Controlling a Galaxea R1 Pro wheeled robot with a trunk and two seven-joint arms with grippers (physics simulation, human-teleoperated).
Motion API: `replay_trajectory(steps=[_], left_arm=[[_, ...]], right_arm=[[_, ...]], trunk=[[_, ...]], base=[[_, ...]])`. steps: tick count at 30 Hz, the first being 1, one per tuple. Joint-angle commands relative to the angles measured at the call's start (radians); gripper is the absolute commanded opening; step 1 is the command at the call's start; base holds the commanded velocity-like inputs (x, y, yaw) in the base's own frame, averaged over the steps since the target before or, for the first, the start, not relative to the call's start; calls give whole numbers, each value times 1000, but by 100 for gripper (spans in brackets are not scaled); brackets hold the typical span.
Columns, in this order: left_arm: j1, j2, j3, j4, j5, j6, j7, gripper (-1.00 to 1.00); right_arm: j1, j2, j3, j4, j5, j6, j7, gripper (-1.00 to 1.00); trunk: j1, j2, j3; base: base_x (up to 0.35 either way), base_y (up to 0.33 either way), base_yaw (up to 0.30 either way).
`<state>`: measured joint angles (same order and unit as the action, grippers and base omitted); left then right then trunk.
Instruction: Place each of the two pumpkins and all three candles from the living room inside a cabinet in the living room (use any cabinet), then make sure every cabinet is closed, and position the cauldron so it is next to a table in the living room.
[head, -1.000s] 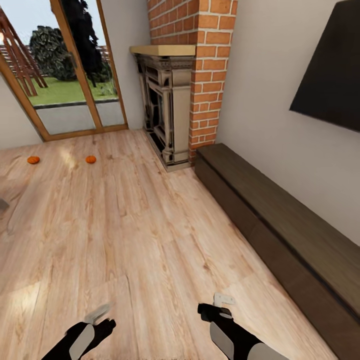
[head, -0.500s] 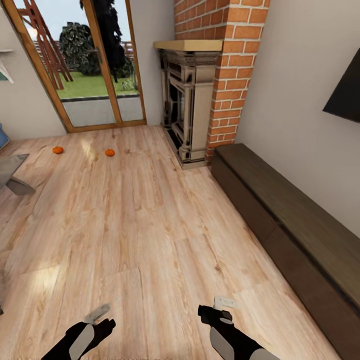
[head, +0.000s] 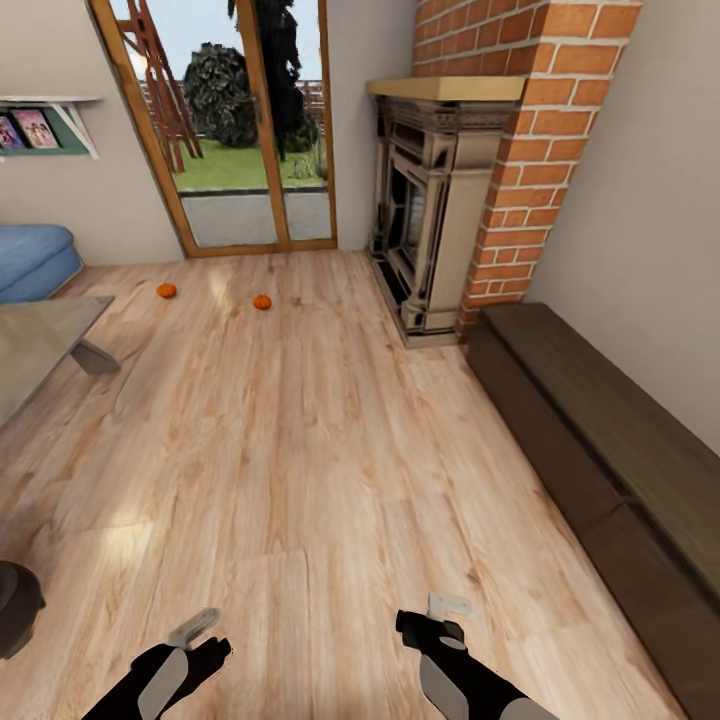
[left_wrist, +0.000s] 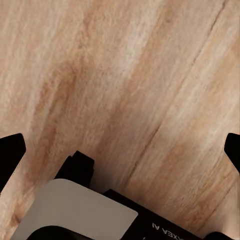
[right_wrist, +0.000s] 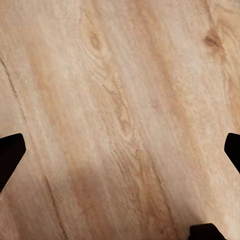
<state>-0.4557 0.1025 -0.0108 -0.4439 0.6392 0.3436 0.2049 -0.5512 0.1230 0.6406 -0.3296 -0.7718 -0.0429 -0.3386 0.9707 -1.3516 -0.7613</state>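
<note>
Pumpkins sit far ahead on the wooden floor (head: 330, 440) near the glass door: one (head: 262, 301) roughly straight ahead, slightly left, the other (head: 166, 290) further left, beside the coffee table's (head: 40, 340) far corner. Both lie well apart from the grippers, with the left gripper (head: 195, 627) on the nearer side. The right gripper (head: 447, 603) and the left both hang low over bare boards, fingers spread wide and empty (judging from the wrist views). The cabinet (head: 600, 420) runs along the right wall, apparently closed.

Both arms are glossy black with pale grey panels; the left wrist carries partial white lettering.
</note>
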Motion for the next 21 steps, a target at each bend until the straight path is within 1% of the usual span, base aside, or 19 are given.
replay_trajectory(steps=[1, 6, 12, 17, 21], left_arm=[[0, 0, -1, -2, 10, 5, 7, 100], [0, 0, -1, -2, 10, 4, 6, 100], [0, 0, -1, -2, 10, 3, 5, 100], [0, -1, -2, -2, 10, 2, 5, 100], [0, -1, -3, -2, 10, 2, 5, 100]], right_arm=[[-1, 0, 8, 0, -8, -5, -5, 100], [-1, -1, 8, 0, -5, -5, -5, 100], [3, -2, 8, 0, -5, -7, -5, 100], [11, -2, 8, 0, -6, -71, -6, 100], [16, -2, 8, 0, -6, -90, -6, 100]], trunk=[[1, 0, -1], [1, 0, 0], [1, 0, 2], [1, 0, 3], [1, 0, 3]], base=[[331, 130, 276], [332, 113, 277], [333, 27, 269], [333, -10, 84], [333, -81, 16]])
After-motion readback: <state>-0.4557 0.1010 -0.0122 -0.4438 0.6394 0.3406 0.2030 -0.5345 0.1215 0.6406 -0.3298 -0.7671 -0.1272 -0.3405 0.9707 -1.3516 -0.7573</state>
